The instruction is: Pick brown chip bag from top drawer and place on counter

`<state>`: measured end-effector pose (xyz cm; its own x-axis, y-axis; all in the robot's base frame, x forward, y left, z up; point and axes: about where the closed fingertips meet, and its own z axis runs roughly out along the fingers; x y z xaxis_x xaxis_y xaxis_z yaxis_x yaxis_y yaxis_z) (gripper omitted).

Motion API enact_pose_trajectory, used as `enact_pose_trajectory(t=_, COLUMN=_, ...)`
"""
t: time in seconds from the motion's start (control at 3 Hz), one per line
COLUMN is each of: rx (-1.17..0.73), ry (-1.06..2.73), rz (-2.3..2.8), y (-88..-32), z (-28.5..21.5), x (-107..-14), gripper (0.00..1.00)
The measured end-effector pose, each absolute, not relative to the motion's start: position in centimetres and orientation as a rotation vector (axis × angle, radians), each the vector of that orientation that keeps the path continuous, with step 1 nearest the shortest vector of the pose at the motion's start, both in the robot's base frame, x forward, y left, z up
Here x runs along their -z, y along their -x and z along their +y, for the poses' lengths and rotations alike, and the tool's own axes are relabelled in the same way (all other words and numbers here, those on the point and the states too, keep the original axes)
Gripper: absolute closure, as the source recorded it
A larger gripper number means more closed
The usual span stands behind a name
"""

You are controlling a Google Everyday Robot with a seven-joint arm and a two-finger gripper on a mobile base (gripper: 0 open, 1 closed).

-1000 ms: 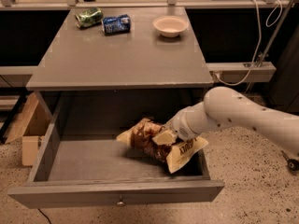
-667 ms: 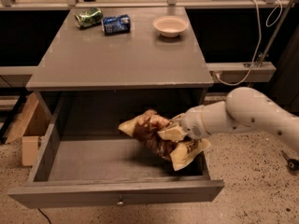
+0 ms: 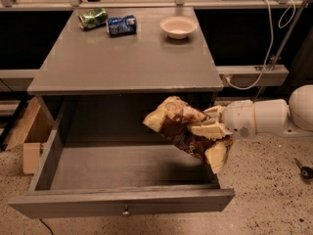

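Observation:
The brown chip bag [image 3: 182, 129], dark brown with tan ends, hangs in the air above the right part of the open top drawer [image 3: 122, 202], below the front edge of the counter [image 3: 127, 58]. My gripper [image 3: 208, 126] reaches in from the right on a white arm and is shut on the brown chip bag at its middle. The drawer is pulled fully out and its grey floor is bare. A small round knob [image 3: 126, 212] sits on the drawer front.
On the back of the counter lie a crushed green can [image 3: 93, 18], a crushed blue can [image 3: 121, 25] and a white bowl [image 3: 178, 27]. A cardboard box [image 3: 30, 136] stands on the floor left of the cabinet. A white cable [image 3: 264, 62] hangs at right.
The gripper has lifted the brown chip bag up out of the drawer and moved it right, from the drawer floor to just under counter height.

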<state>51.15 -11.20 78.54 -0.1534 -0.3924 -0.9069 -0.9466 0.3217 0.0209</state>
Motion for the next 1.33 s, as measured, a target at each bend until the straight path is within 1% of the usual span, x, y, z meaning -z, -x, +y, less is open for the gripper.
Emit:
enact_pose_trajectory(t=0.33, rx=-0.799, ry=1.212, rz=1.716, y=-51.2, z=-11.2, x=-78.5, gripper=1.0)
enact_pose_trajectory(t=0.67, rx=-0.799, ry=1.265, rz=1.585, y=-52.0, z=-9.5, x=-83.1, gripper=1.0)
enact_pose_trajectory(t=1.0, rx=-0.779, ry=1.386, rz=1.366, y=-54.1, z=-6.3, x=-90.4, gripper=1.0)
enact_pose_trajectory(t=1.33, rx=-0.764, ry=1.457, rz=1.246, y=-55.6, z=-4.0, x=-94.5, gripper=1.0)
